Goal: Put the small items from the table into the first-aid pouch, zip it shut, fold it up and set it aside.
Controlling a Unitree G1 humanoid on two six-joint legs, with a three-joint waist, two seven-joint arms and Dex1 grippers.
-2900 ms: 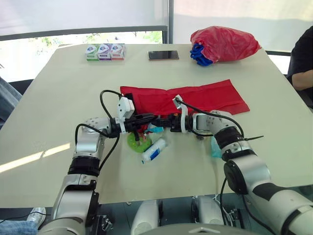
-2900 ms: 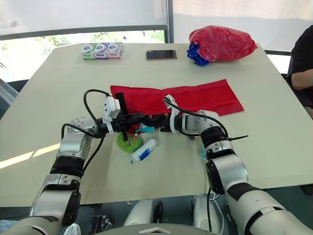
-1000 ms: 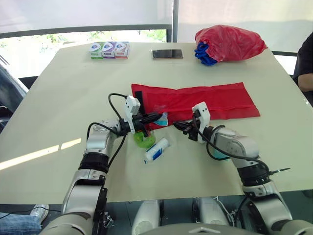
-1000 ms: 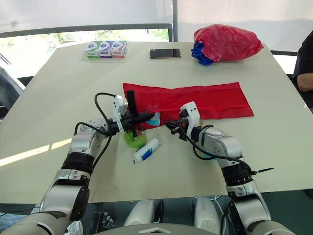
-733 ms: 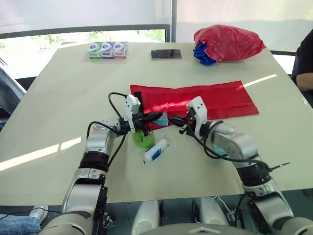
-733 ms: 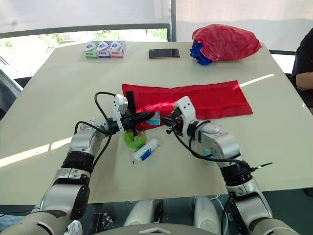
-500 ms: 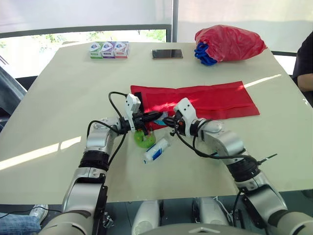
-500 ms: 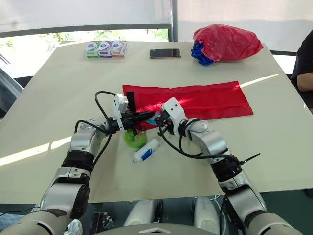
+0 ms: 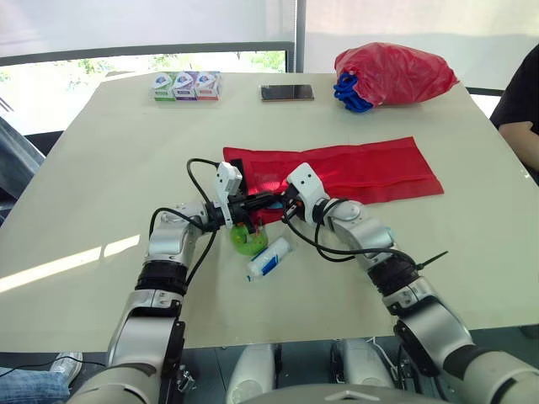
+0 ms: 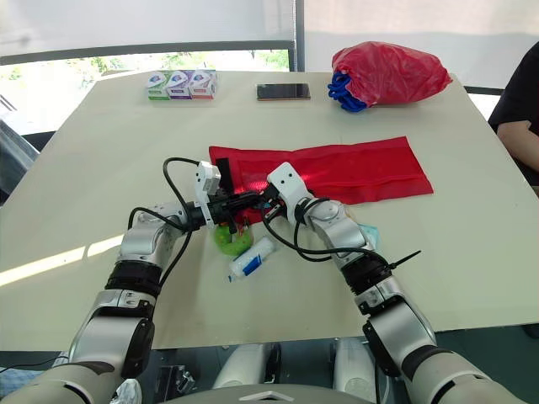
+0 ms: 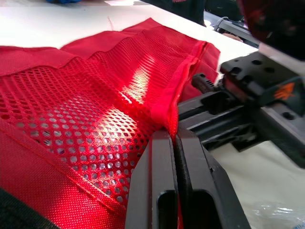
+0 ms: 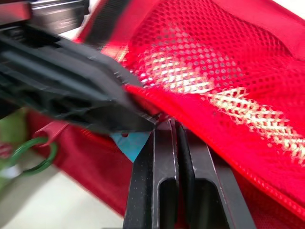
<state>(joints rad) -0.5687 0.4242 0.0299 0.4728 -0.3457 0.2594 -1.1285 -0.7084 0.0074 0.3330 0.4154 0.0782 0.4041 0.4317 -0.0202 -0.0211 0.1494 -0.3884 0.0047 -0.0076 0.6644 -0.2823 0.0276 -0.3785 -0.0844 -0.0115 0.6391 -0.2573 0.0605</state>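
Nearest, a white-and-blue tube (image 9: 269, 259) lies on the table (image 9: 101, 168), with a green round item (image 9: 246, 241) at its eleven o'clock; just beyond, the left gripper (image 11: 175, 143) has its fingers pressed together on the mesh edge of the red first-aid pouch (image 9: 362, 168); the right gripper (image 12: 174, 131), meeting it from three o'clock, reaches in under the same edge, fingers closed; the pouch lies unfolded across mid-table; farthest, toward twelve o'clock, sit three small boxes (image 9: 187, 86), a phone (image 9: 286, 92) and a red plastic bag (image 9: 392, 71).

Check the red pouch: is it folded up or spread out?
Spread out: the red pouch lies as one long flat strip on the table.
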